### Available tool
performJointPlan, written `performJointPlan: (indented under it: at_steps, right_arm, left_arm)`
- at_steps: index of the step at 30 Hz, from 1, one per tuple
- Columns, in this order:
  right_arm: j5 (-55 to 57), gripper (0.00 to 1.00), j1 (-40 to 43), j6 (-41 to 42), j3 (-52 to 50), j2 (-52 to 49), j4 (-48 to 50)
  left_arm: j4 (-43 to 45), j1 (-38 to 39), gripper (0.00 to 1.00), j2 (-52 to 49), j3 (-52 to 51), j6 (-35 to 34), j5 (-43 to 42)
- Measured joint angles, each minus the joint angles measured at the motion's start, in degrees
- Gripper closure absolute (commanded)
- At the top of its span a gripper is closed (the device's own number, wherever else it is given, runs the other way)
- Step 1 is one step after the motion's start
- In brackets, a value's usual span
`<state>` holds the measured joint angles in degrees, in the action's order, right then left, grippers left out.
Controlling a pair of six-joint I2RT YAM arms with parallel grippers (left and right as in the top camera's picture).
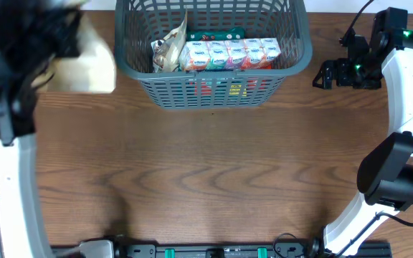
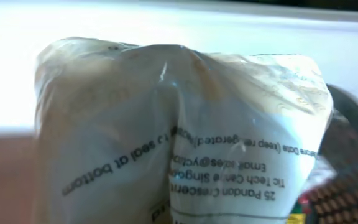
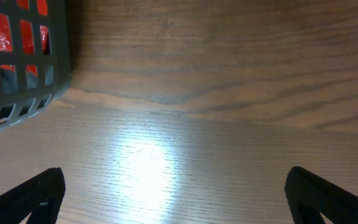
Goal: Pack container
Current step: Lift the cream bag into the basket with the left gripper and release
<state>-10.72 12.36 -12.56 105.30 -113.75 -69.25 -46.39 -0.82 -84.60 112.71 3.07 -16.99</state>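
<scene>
**Bag held beside the basket**

The container (image 1: 185,92), holding a row of cartons (image 1: 231,54), sits at the table's (image 1: 206,179) far edge. Left of it, the left gripper (image 1: 59,43) clamps a raised printed plastic bag (image 1: 84,61). The next move is likely to carry it over the rim and release. The right gripper (image 3: 179,196) gapes wide.

Dark grey lattice-walled container (image 1: 185,97) stands upright at top centre, partly filled.

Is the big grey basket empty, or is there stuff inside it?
Not empty. The basket holds a row of little cartons with a crinkly packet beside them, and something red shows through its slots.
</scene>
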Motion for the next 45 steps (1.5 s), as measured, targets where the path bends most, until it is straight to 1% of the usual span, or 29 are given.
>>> performJointPlan:
  at_steps: [2, 6, 9, 11, 14, 16, 21, 26, 30, 37, 38, 39, 41, 45]
  right_arm:
    - [0.02, 0.01, 0.0, 0.0, 0.0, 0.0, -0.13]
    - [0.02, 0.01, 0.0, 0.0, 0.0, 0.0, -0.35]
    - [0.02, 0.01, 0.0, 0.02, 0.0, 0.0, -0.7]
    - [0.0, 0.01, 0.0, 0.02, 0.0, 0.0, -1.01]
    - [-0.37, 0.01, 0.0, 0.02, 0.0, 0.0, -1.31]
    - [-0.98, 0.01, 0.0, 0.02, 0.0, 0.0, -1.42]
    - [-1.95, 0.01, 0.0, 0.17, 0.0, 0.0, -1.92]
    - [-2.43, 0.01, 0.0, 0.26, 0.0, 0.0, -2.12]
    - [-2.58, 0.01, 0.0, 0.26, 0.0, 0.0, -2.36]
    - [-2.58, 0.01, 0.0, 0.26, 0.0, 0.0, -3.23]
    - [-2.58, 0.01, 0.0, 0.26, 0.0, 0.0, -3.3]
    - [-2.58, 0.01, 0.0, 0.26, 0.0, 0.0, -3.41]
    - [-2.58, 0.01, 0.0, 0.26, 0.0, 0.0, -3.5]
    - [-2.58, 0.01, 0.0, 0.26, 0.0, 0.0, -3.65]
  left_arm:
    - [-0.09, 4.48, 0.95, -3.37, 4.35, 3.41, 0.66]
    - [-0.09, 13.62, 0.95, -10.95, 9.79, 15.17, 1.62]
    - [0.55, 20.35, 0.94, -16.22, 10.12, 26.69, 4.22]
    - [1.79, 23.76, 0.94, -19.39, 10.12, 33.2, 6.03]
    - [5.51, 27.71, 0.94, -23.93, 10.1, 42.07, 7.87]
    - [8.61, 29.2, 0.94, -26.43, 10.1, 46.49, 8.5]
    - [18.43, 30.14, 0.94, -31.26, 10.1, 53.7, 9.55]
    - [24.92, 30.08, 0.94, -35.95, 10.1, 57.31, 9.9]
    - [25.77, 30.08, 0.94, -39.58, 10.1, 58.47, 9.9]
    - [23.76, 30.08, 0.94, -44.02, 10.1, 58.49, 9.9]
    - [23.37, 30.08, 0.87, -44.11, 10.1, 58.49, 9.9]
    - [22.91, 30.08, 0.74, -44.11, 10.1, 58.49, 9.9]
    - [22.25, 30.08, 0.59, -44.11, 10.1, 58.71, 9.88]
    - [21.86, 30.08, 0.41, -44.11, 10.1, 57.29, 9.81]
